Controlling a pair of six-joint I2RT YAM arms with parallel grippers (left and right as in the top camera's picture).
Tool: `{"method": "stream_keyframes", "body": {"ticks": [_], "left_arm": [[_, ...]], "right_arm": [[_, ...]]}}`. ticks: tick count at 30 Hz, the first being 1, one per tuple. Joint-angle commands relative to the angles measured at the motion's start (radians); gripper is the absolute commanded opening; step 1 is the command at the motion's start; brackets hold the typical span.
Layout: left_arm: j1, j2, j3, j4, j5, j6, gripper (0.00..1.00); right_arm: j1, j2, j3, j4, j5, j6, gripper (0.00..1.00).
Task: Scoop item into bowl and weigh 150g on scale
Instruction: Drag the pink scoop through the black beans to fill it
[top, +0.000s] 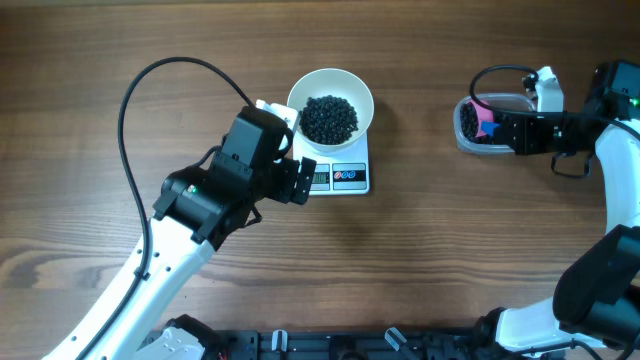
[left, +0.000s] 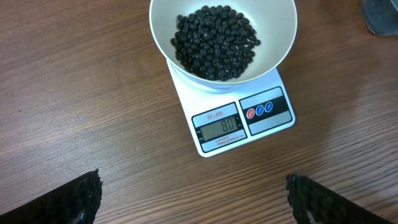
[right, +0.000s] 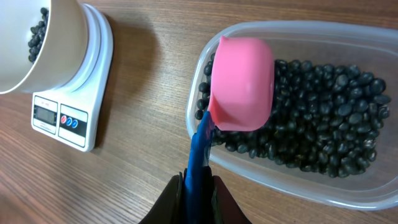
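Here the scale (left: 225, 126) reads 80 under the bowl (left: 281, 37) of beans (left: 214, 40); left gripper (left: 196, 199) gapes empty, right gripper (right: 198, 190) clamps the scoop (right: 242, 84) by its handle.

White links (top: 120, 295), blk joints (top: 205, 195), blk cable (top: 122, 120), ribbed fingers (left: 78, 196)

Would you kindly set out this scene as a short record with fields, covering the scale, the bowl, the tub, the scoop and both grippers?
bowl: white, standing on the scale, partly filled with black beans
scale: white, on the table; display seems to read 80
tub: clear, apart from the scale, holding more black beans
scoop: pink with a blue handle, over the tub's beans
left gripper: open, empty, near the scale
right gripper: shut on the scoop's handle
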Motion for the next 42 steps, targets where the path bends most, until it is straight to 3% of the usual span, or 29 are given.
{"method": "stream_keyframes", "body": {"ticks": [1,5,23,42], "left_arm": [[0.004,0.002,-0.005,0.003,0.011,0.014,1.0],[0.004,0.002,-0.005,0.002,0.011,0.014,1.0],[0.004,0.002,-0.005,0.002,0.011,0.014,1.0],[0.004,0.002,-0.005,0.002,0.011,0.014,1.0]], "right_arm": [[0.002,0.024,0.003,-0.016,-0.078,0.001,0.04],[0.002,0.024,0.003,-0.015,-0.04,0.029,0.04],[-0.035,0.024,0.003,0.003,-0.034,0.4,0.04],[-0.061,0.024,0.003,0.012,-0.087,0.523,0.04]]}}
